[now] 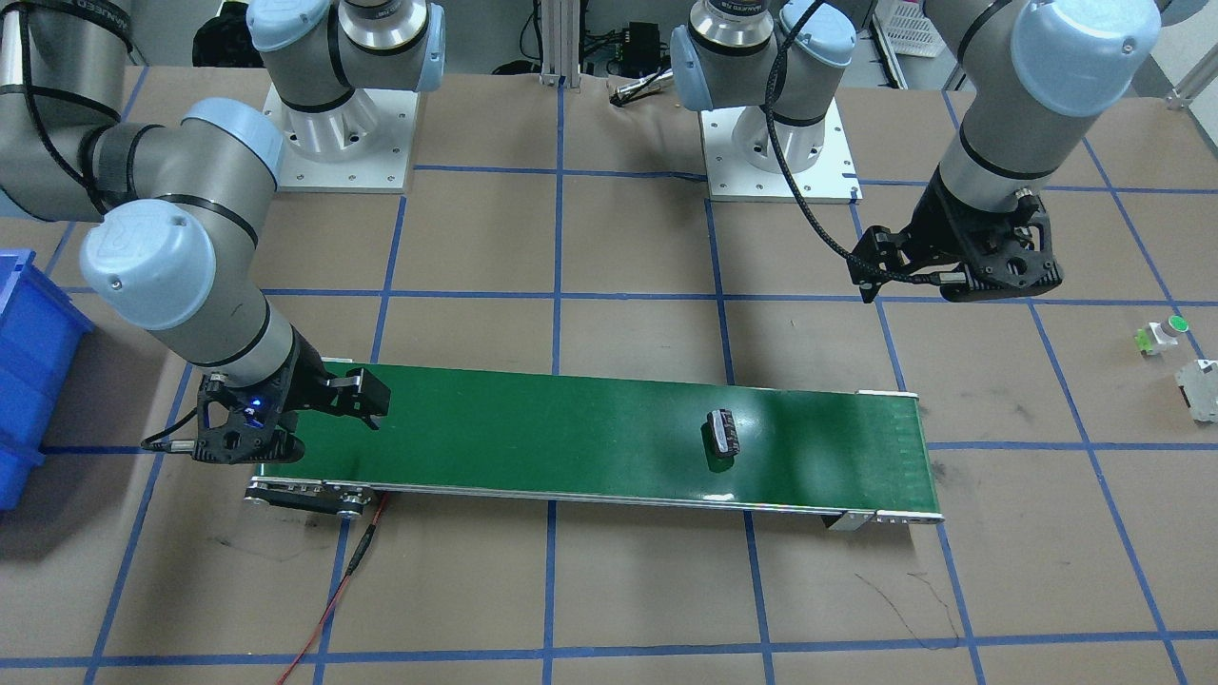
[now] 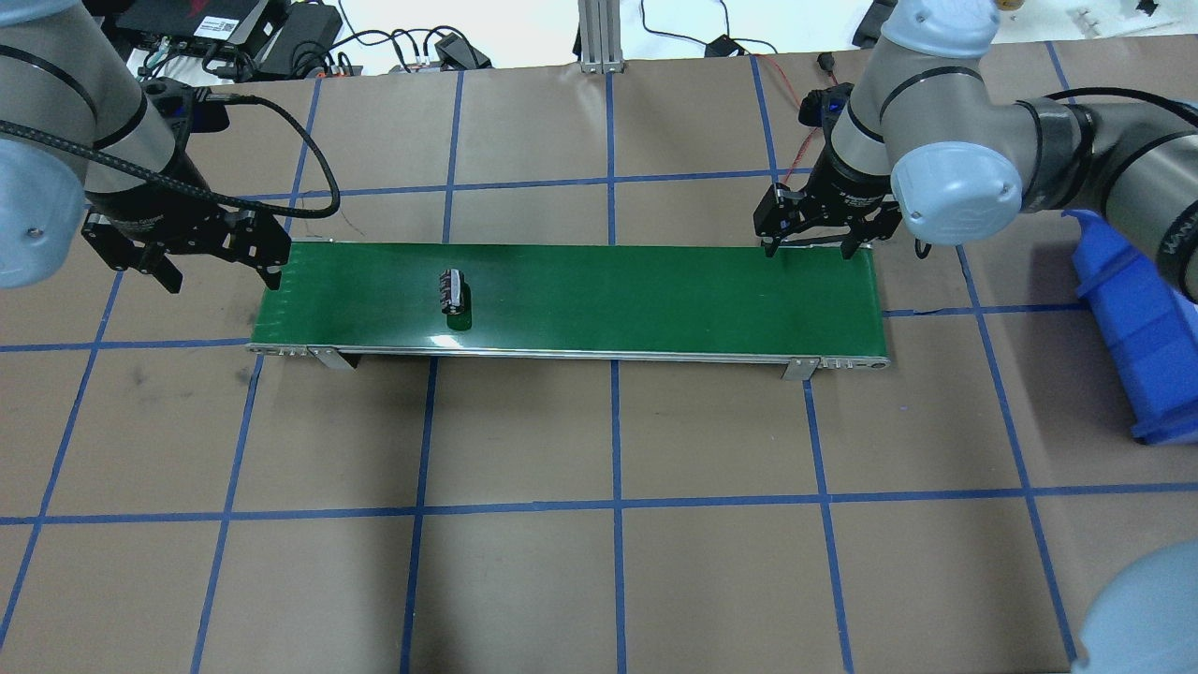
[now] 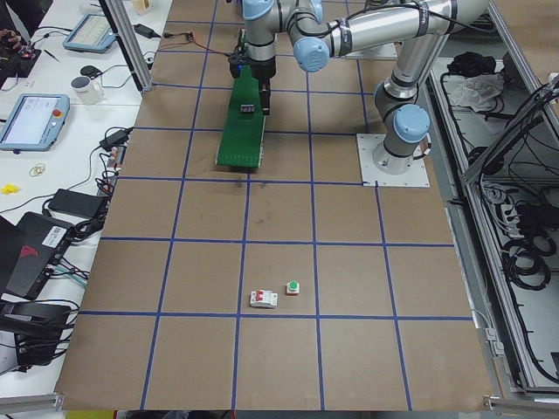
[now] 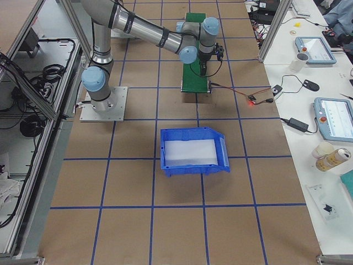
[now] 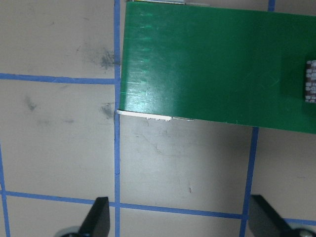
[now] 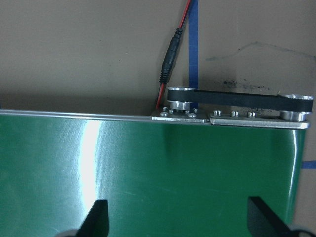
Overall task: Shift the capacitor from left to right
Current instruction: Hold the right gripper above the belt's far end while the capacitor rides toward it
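Note:
The capacitor (image 1: pixel 723 436), a small dark cylinder, lies on its side on the green conveyor belt (image 1: pixel 571 438), toward the belt's end on my left. It also shows in the overhead view (image 2: pixel 455 290) and at the right edge of the left wrist view (image 5: pixel 310 81). My left gripper (image 2: pixel 223 279) hangs open and empty just off that end of the belt (image 2: pixel 608 290), above the brown table; its open fingertips (image 5: pixel 98 219) show in the left wrist view. My right gripper (image 2: pixel 810 248) is open and empty over the belt's opposite end, far from the capacitor; its fingertips (image 6: pixel 96 217) frame bare belt.
A blue bin (image 2: pixel 1142 318) stands beyond the belt's end on my right. A white part with a green cap (image 1: pixel 1163 333) and a white-grey blocky part (image 1: pixel 1199 388) lie on the table far to my left. A red wire (image 1: pixel 333 599) runs from the belt's motor end.

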Action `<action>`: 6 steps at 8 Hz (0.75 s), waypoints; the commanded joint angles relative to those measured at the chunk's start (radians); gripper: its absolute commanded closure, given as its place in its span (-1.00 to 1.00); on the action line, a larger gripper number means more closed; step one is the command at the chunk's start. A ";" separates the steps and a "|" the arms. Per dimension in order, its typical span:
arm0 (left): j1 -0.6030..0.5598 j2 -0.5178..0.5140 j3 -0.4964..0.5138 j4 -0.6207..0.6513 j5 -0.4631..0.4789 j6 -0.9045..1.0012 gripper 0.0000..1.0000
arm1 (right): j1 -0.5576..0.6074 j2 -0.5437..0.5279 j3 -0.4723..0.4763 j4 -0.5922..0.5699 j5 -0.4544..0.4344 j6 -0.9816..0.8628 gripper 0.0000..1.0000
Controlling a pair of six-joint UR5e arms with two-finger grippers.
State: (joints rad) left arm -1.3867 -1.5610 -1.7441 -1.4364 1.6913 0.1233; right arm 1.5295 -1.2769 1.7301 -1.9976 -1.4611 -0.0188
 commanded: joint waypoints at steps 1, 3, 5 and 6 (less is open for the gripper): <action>0.000 -0.005 0.004 0.002 -0.002 0.004 -1.00 | -0.003 -0.001 0.006 -0.003 -0.002 -0.001 -1.00; 0.000 -0.014 0.003 0.001 -0.002 0.009 -1.00 | -0.003 -0.002 0.006 -0.004 -0.004 0.000 -1.00; 0.002 -0.016 0.006 0.002 -0.001 0.009 -1.00 | 0.001 -0.002 0.008 -0.024 -0.005 0.013 -1.00; 0.002 -0.016 0.005 0.002 -0.001 0.009 -1.00 | 0.001 0.002 0.008 -0.026 -0.001 0.014 -1.00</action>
State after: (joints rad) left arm -1.3855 -1.5758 -1.7394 -1.4346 1.6896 0.1316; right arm 1.5294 -1.2795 1.7376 -2.0166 -1.4658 -0.0100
